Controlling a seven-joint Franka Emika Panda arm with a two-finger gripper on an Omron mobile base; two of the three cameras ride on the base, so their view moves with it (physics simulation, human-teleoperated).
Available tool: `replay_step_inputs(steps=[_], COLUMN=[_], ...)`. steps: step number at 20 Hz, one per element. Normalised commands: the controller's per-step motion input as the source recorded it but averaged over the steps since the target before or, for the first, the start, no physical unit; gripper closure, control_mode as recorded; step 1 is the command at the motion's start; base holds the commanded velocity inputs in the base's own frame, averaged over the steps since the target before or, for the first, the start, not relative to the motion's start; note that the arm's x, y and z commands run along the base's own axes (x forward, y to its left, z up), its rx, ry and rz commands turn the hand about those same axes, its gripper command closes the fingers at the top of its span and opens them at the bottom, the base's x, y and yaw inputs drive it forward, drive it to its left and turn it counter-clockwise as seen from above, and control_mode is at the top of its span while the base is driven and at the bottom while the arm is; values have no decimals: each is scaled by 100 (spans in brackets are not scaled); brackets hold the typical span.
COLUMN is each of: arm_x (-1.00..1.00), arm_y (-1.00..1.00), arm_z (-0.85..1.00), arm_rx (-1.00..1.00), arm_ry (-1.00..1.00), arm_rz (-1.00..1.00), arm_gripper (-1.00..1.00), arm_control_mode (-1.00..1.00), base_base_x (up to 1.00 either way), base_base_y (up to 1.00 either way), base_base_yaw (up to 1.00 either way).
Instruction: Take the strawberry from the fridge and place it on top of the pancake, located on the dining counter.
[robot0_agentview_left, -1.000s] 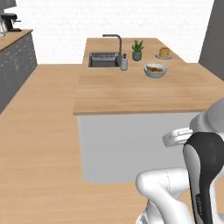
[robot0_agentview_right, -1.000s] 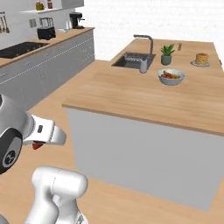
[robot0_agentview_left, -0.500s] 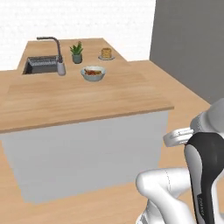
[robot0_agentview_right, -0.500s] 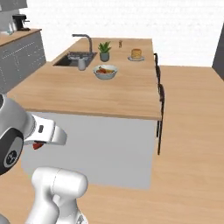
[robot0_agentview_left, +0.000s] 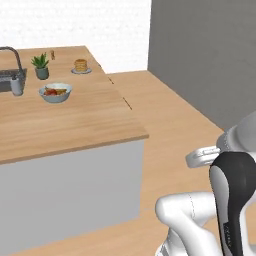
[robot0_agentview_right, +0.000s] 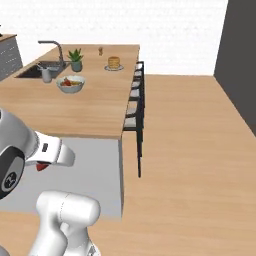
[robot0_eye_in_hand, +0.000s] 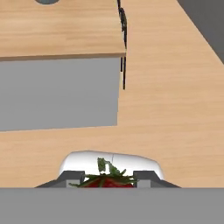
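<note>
One second of base travel has swung both base views rightward: the sink and counter end that sat centre-frame now lie at the left, and the stool side of the dining counter (robot0_agentview_right: 100, 107) has come into sight, as has a grey wall on the right. The scene itself is unchanged; the camera moved, not the objects. Judgement: the base is rounding the counter toward the pancake (robot0_agentview_right: 114, 62), so the carry phase is under way and placement has not begun.

The pancake sits on its plate near the counter's far edge, on the stool side, with the fruit bowl (robot0_agentview_right: 70, 83) and a potted plant (robot0_agentview_right: 75, 59) toward the sink.

The strawberry (robot0_eye_in_hand: 107, 179) is in the gripper (robot0_eye_in_hand: 107, 177), red body and green top showing between the two fingertips, which are held well apart by it. In the right base view the fruit shows as a red spot under the hand (robot0_agentview_right: 42, 166).

Arm pose: folded and tucked close to the base, hand held up, above counter height and well apart from the counter edge.
</note>
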Motion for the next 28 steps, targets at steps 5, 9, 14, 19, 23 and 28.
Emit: replay_step_inputs(steps=[5, 9, 14, 19, 23, 28], arm_x=[0, 0, 0, 0, 0, 0], arm_y=[0, 0, 0, 0, 0, 0], arm_z=[0, 0, 0, 0, 0, 0], arm_rx=[0, 0, 0, 0, 0, 0], arm_ry=[0, 0, 0, 0, 0, 0], arm_rz=[0, 0, 0, 0, 0, 0], arm_gripper=[100, 100, 100, 100, 100, 100], arm_control_mode=[100, 100, 100, 100, 100, 100], base_base_x=[75, 87, 99, 99, 100, 100], base_base_y=[-100, -100, -100, -100, -96, -84], base_base_yaw=[19, 24, 27, 36, 40, 36])
